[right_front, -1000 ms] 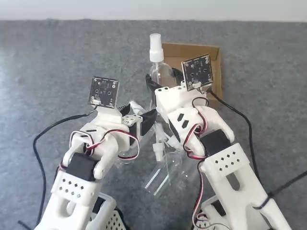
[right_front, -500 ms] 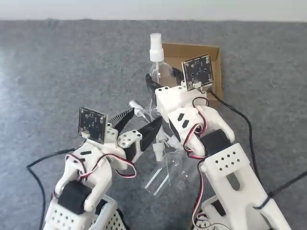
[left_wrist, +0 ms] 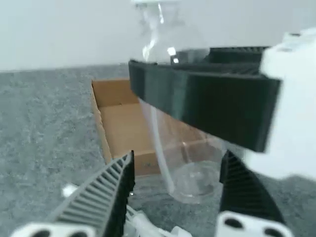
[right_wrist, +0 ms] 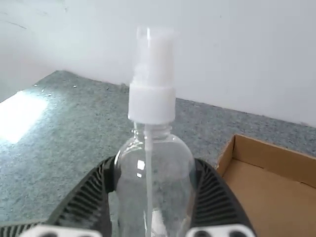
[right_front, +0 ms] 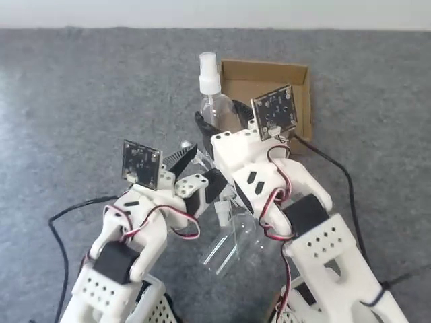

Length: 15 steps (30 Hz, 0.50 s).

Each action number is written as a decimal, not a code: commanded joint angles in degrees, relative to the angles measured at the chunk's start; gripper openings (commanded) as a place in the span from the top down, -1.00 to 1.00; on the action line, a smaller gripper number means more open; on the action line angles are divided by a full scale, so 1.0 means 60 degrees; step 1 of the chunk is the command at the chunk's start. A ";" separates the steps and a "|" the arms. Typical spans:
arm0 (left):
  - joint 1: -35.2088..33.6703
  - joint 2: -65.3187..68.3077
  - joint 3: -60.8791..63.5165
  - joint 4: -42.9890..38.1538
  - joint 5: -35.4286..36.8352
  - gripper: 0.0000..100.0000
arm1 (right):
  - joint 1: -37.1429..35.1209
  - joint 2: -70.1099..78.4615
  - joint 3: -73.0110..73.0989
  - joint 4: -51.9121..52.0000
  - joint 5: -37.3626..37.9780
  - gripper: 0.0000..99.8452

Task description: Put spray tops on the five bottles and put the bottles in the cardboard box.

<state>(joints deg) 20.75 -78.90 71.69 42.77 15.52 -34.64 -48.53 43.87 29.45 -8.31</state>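
Note:
A clear bottle (right_front: 210, 106) with a white spray top (right_front: 208, 72) is held upright just left of the cardboard box (right_front: 294, 75); my right gripper (right_front: 219, 124) is shut on the bottle's body. In the right wrist view the bottle (right_wrist: 153, 163) stands between the black fingers (right_wrist: 91, 200), with the box (right_wrist: 269, 180) to the right of it. My left gripper (right_front: 199, 169) is open, raised and just in front of the held bottle. Its own view looks past its spread fingers (left_wrist: 106, 195) to the bottle (left_wrist: 180, 158) and the box (left_wrist: 118, 123).
Clear capless bottles (right_front: 232, 239) lie on the grey carpet between the two arms, with a loose white spray top (right_front: 222, 214) beside them. More loose white pieces (left_wrist: 143, 224) lie under the left gripper. The carpet to the far left is bare.
The left gripper drew back from the bottle, then came slightly forward. The right arm shifted the capped bottle a little to the left.

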 commanded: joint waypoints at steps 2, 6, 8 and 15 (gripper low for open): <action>-0.0850 0.1055 -0.0359 -0.0674 -0.0059 0.48 | -0.0125 -0.0872 -0.0689 0.0491 0.0073 0.98; -0.1114 0.1158 -0.0462 -0.0674 -0.0044 0.48 | -0.0139 -0.0901 -0.0689 0.0784 0.0088 0.98; -0.1099 0.1158 -0.0447 -0.0674 -0.0044 0.48 | -0.0125 -0.0901 -0.0689 0.0784 0.0088 0.98; -0.1158 0.1201 -0.0462 -0.0674 -0.0059 0.48 | -0.0110 -0.0901 -0.0689 0.1179 0.0103 0.98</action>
<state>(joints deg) 15.03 -72.31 71.78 40.48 15.25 -34.90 -50.73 43.16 34.81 -8.40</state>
